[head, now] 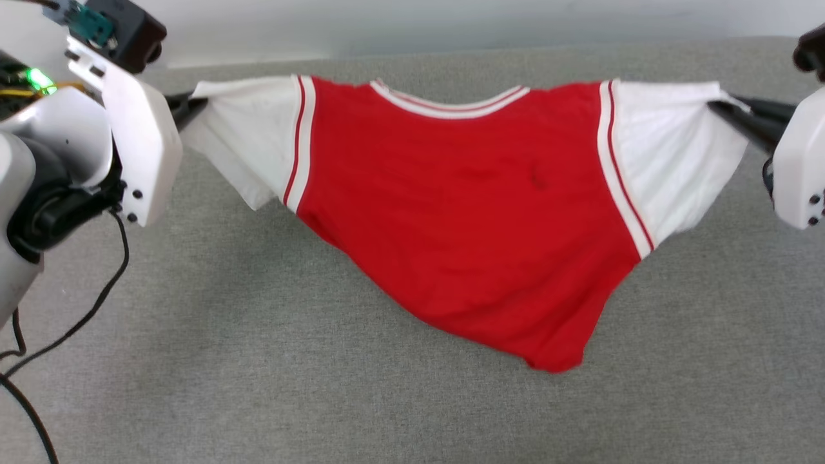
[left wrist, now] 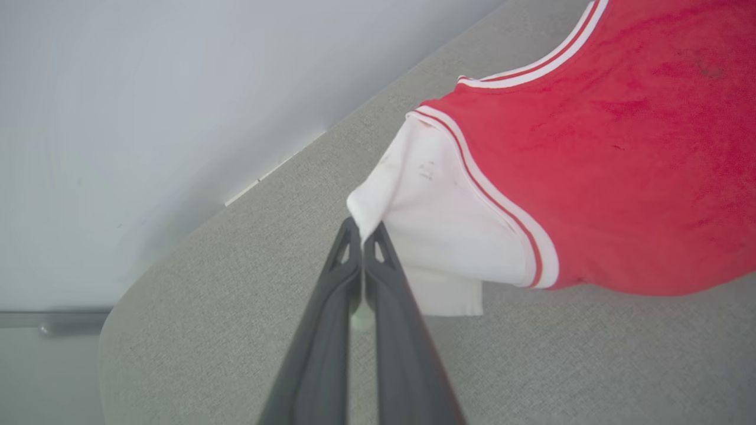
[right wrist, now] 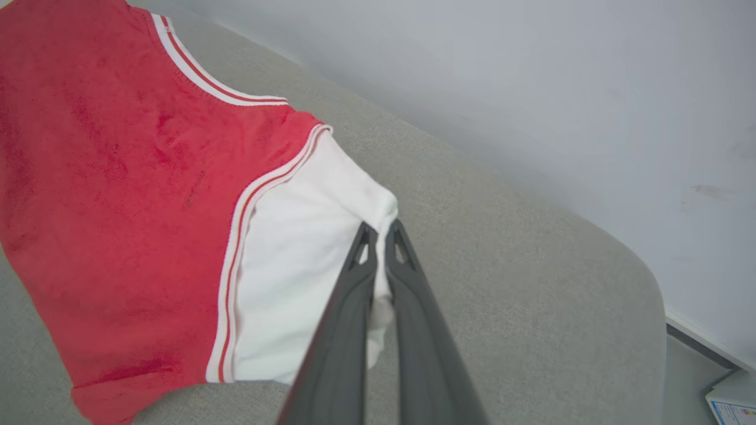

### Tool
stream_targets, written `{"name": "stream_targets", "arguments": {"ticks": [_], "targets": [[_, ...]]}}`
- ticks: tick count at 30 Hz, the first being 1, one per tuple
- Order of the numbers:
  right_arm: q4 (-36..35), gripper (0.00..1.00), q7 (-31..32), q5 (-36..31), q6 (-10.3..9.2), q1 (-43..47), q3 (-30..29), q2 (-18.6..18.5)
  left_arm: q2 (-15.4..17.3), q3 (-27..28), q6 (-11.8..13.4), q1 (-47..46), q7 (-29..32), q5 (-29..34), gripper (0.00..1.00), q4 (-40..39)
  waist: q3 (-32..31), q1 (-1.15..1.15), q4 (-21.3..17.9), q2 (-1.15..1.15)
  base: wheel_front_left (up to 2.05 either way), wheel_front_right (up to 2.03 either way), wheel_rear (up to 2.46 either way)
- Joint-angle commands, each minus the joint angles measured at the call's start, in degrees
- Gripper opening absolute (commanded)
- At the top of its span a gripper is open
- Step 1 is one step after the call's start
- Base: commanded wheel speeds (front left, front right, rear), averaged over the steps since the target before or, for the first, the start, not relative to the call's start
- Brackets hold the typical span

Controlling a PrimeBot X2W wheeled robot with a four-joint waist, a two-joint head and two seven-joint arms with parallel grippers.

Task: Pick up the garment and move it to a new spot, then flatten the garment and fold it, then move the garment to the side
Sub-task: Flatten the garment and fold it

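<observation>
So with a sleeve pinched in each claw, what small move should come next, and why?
Probably lower both onto the grey surface, keeping tension: the left claw and right claw hold the garment by its sleeves, stretched apart, while its body sags to a point.

Red jersey T-shirt with white sleeves [head: 470, 212], stretched crosswise above the grey fabric-covered table [head: 258, 361]. Left gripper [head: 196, 104] pinches the sleeve tip at the far left. Right gripper [head: 720, 106] pinches the other sleeve tip at the far right. The neckline lies toward the pale wall [head: 387, 26] behind the table. The body sags toward the near side, right of centre. Black cable [head: 97, 303] hangs at the near left.
</observation>
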Motion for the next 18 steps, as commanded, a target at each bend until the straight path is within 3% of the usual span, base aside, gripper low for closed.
{"name": "stream_targets", "arguments": {"ticks": [1, 9, 18], "targets": [[-0.28, 0.0, -1.75, -0.9, -0.04, -1.88, -1.13, 0.24, -0.12, 0.64, 0.5, -1.35, -0.8, 0.83, 0.0, -0.91, -1.72, 0.0, -0.21, 0.0, 0.0, 0.0, 0.0], [1.31, 0.0, -5.44, -5.86, -0.04, -8.36, -6.16, 2.88, -2.67, 2.9, 2.1, -8.27, -4.23, 4.49, 0.0, -2.04, -1.0, 0.0, -0.5, 0.0, 0.0, 0.0, 0.0], [7.64, 0.0, -5.62, -14.69, -0.04, -23.01, -11.34, 9.23, -8.47, 5.93, 3.59, -20.67, -8.67, 8.69, 0.0, 2.81, 5.96, 0.0, -0.54, 0.0, 0.0, 0.0, 0.0]]}}
